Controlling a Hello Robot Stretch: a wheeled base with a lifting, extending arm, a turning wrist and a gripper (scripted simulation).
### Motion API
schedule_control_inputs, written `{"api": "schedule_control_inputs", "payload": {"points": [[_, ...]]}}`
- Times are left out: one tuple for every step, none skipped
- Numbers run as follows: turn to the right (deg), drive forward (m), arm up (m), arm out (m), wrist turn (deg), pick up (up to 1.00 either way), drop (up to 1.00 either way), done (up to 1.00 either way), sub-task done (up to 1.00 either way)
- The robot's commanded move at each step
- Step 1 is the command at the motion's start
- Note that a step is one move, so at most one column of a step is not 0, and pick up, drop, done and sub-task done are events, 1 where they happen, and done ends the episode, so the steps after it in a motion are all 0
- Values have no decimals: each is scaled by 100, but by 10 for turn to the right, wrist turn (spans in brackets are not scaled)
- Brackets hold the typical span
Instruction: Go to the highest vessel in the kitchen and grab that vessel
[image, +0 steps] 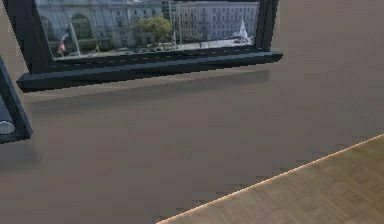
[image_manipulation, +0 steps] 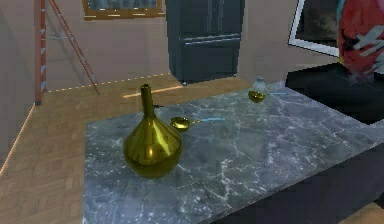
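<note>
A tall golden vase (image_manipulation: 151, 143) with a round belly and a thin neck stands on a grey marble counter (image_manipulation: 250, 150) in the arm side view, near the counter's left end. Behind it lies a small golden bowl-like thing (image_manipulation: 180, 123). Farther back, toward the counter's far right corner, sits a small pale vessel with a small golden thing in front of it.
Beyond the counter stands a dark fridge (image_manipulation: 205, 40), and a reddish ladder (image_manipulation: 58, 50) leans at the left wall. A dark worktop (image_manipulation: 335, 85) with a colourful thing (image_manipulation: 362, 40) is at the right. In the forward view, a dark-framed window (image: 150, 55) is set in a brown wall above wooden floor (image: 320, 195).
</note>
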Motion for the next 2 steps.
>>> {"api": "schedule_control_inputs", "payload": {"points": [[0, 0, 38, 0, 0, 0, 0, 0, 0], [0, 0, 0, 10, 0, 0, 0, 0, 0]]}}
